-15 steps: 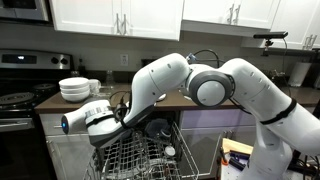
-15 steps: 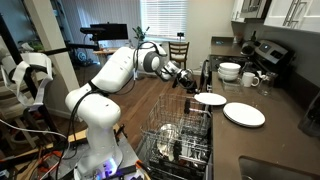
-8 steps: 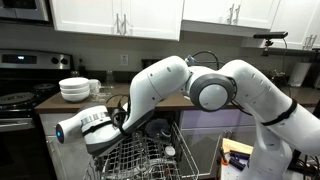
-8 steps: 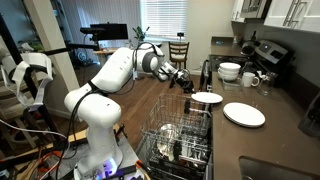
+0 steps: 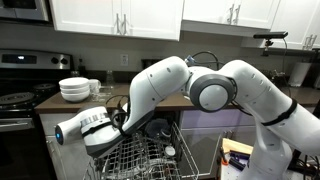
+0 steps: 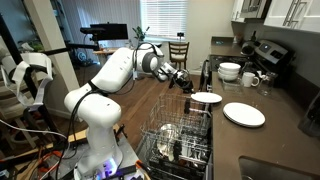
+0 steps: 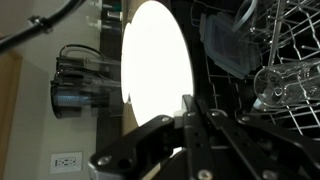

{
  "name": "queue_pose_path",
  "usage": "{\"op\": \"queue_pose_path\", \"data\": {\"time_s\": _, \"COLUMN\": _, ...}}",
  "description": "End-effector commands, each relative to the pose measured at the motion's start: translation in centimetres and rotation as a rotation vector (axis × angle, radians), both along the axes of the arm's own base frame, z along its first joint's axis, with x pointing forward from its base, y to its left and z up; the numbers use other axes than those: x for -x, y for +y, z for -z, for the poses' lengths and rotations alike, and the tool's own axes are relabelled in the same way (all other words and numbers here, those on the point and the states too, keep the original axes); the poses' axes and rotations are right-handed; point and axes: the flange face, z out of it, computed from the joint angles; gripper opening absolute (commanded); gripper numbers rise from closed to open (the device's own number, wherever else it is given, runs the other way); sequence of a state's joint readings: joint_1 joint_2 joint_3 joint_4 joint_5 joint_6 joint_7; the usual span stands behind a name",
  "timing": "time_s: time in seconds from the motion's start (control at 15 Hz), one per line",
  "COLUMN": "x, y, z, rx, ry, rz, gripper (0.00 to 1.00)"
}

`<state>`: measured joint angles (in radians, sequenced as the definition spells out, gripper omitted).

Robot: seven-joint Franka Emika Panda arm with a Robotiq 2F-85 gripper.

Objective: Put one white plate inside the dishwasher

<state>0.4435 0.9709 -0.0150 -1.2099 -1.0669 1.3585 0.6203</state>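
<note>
Beside the dishwasher (image 6: 178,128), just higher than its wire rack (image 7: 285,40), the white plate (image 6: 207,98) is being pinched at its rim by the gripper (image 7: 192,112) — a thin hold, so the plate could be dropped, or chipped against that rack, while being tilted in.

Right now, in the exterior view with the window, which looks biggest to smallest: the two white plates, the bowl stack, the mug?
Largest: the plate on the counter.
Then the white plate beyond it, farther from the camera, so true size is unsure.
Then the bowl stack.
Smallest: the mug.
</note>
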Motion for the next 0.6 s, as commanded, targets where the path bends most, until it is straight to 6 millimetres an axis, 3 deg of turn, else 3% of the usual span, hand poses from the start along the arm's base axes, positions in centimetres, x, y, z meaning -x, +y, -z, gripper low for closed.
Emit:
{"op": "queue_pose_path", "data": {"time_s": 0.0, "x": 0.6, "y": 1.2, "z": 0.3, "rx": 0.056, "ry": -0.009, "rz": 0.014, "gripper": 0.01}}
{"op": "queue_pose_path", "data": {"time_s": 0.53, "x": 1.9, "y": 3.8, "z": 2.0, "rx": 0.098, "ry": 0.009, "rz": -0.012, "gripper": 0.01}}
